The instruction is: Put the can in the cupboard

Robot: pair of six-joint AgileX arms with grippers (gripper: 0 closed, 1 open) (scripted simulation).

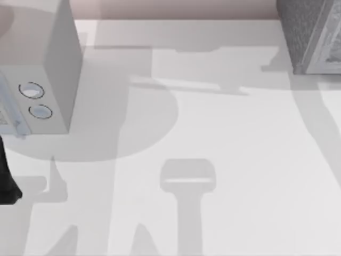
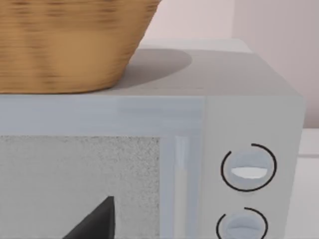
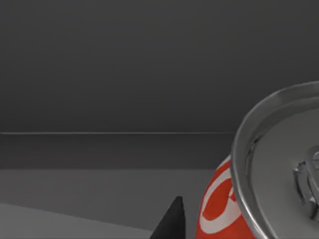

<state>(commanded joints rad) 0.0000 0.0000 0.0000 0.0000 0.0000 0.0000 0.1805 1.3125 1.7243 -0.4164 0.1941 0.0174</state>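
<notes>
The can point(image 3: 259, 189) is red with white lettering and a silver top, and it sits very close to the right wrist camera. Dark grey flat surfaces point(image 3: 149, 74) rise behind it, and a paler grey floor lies under it. A black part of my right gripper point(image 3: 172, 221) shows just beside the can; whether it touches the can I cannot tell. The cupboard point(image 1: 309, 32), dark grey and speckled with a paler framed front, stands at the table's back right corner. My left gripper point(image 2: 97, 224) hangs in front of the white box's window.
A white box with two round dials point(image 1: 53, 69) stands at the table's left side. A woven basket point(image 2: 65, 45) rests on its top. A black part of my left arm point(image 1: 8, 181) shows at the left edge. The white tabletop point(image 1: 213, 133) carries only shadows.
</notes>
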